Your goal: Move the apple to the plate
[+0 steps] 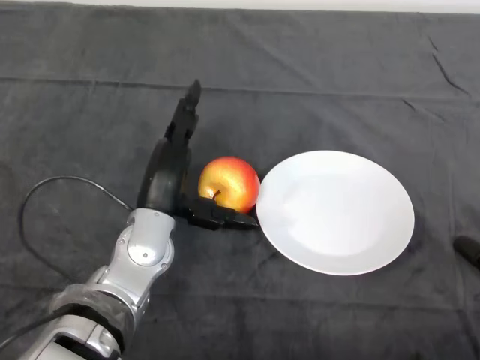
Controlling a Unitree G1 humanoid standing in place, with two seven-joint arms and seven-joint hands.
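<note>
A red and yellow apple [229, 182] sits on the dark cloth, touching the left rim of a white plate [337, 214]. My left hand [166, 176] lies just left of the apple, open. Its fingers [186, 112] point straight away from me, past the apple's far left side. The thumb [221, 219] stretches to the right under the apple's near side, close against it, with its tip at the plate's rim. Nothing lies on the plate.
A small dark object [469, 250] shows at the right edge of the view, just past the plate. The pale far edge of the table [240, 4] runs along the top.
</note>
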